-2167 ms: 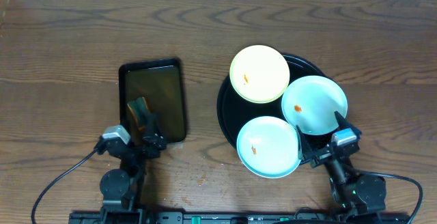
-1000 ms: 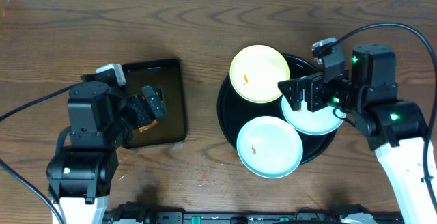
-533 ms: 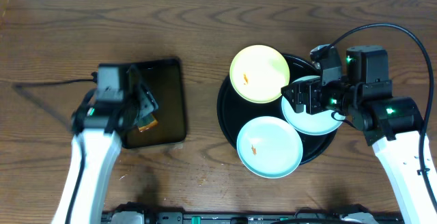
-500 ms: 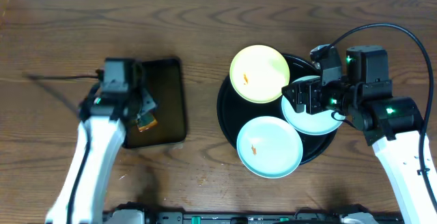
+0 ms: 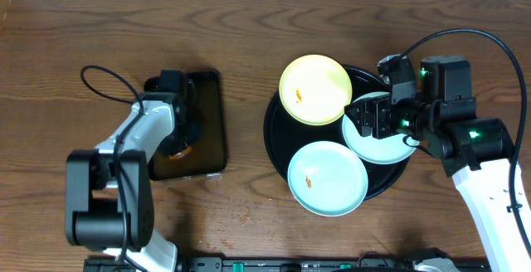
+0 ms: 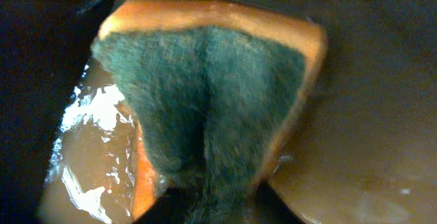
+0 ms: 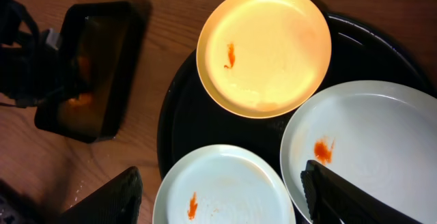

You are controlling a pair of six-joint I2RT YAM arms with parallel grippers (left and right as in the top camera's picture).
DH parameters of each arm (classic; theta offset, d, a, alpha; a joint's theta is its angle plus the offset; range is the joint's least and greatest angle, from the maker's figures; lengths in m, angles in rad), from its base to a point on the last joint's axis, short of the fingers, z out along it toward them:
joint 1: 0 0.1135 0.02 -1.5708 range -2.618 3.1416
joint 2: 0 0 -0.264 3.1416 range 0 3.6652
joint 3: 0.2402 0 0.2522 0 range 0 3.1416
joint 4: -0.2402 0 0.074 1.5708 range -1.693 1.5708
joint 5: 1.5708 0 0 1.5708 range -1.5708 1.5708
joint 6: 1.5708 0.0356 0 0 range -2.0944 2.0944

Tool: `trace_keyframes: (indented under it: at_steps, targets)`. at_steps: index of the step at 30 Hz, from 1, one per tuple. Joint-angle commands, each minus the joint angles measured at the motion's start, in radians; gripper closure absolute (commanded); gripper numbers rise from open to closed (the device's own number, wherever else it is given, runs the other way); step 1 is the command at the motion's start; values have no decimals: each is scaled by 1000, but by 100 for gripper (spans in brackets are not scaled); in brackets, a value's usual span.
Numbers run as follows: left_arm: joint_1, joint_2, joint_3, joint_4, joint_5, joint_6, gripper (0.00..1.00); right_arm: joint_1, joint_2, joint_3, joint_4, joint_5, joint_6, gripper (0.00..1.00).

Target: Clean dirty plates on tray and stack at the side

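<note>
Three plates lie on the round black tray: a pale yellow plate at the back, a mint plate at the front and another mint plate on the right. Each carries an orange smear. My right gripper hovers open above the right mint plate's left edge. In the right wrist view its fingers straddle the front mint plate from above. My left gripper is shut on a green-and-orange sponge, which creases between the jaws.
The sponge sits in a small dark rectangular tray left of the round tray, holding brownish water. Bare wood tabletop surrounds both trays. The left arm curves over the table's front left.
The left arm has swung round over the rectangular tray and its jaws have shut on the sponge. The right gripper has stayed over the plates, its jaws slightly narrower.
</note>
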Motion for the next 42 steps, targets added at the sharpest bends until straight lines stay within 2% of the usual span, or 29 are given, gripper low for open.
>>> trace_keyframes:
  at_steps: [1, 7, 8, 10, 11, 14, 20, 24, 29, 30, 32, 36, 40, 42]
  targets:
    - [6, 54, -7, 13, 56, -5, 92, -4, 2, 21, -3, 1, 1, 27]
    - [6, -37, 27, -37, 136, 102, 93, -4, 2, 21, -4, 2, 1, 27]
    - [6, -67, 29, -44, 138, 119, 90, -4, 2, 21, -4, 2, 1, 27]
    - [6, -124, 29, -60, 138, 123, 52, -4, 2, 21, -4, 2, 1, 27]
    - [6, -145, 29, -66, 137, 124, 42, -4, 2, 21, -3, 2, 1, 27]
    - [6, -184, 29, -77, 122, 167, 35, -4, 2, 21, 2, 2, 1, 27]
    - [6, -151, 13, -14, -46, 173, 34, -4, 2, 21, 2, 2, 2, 27]
    - [6, -73, -25, 114, -54, 248, 36, -4, 2, 21, 0, 1, 2, 26]
    - [6, 18, -25, 141, -54, 251, 61, -4, 2, 21, -4, 2, 2, 26]
    - [6, 23, -25, 140, -54, 251, 69, -4, 2, 21, -4, 2, 2, 25]
    - [6, 19, -24, 136, -53, 254, 92, -4, 2, 21, -4, 2, 2, 25]
    - [6, -28, -1, 109, -46, 269, 92, -4, 2, 21, -4, 2, 2, 24]
    - [6, -127, 20, 75, 22, 284, 91, -4, 2, 21, -4, 2, 2, 24]
    - [6, -177, 20, 61, 33, 284, 73, -4, 2, 21, -4, 2, 2, 24]
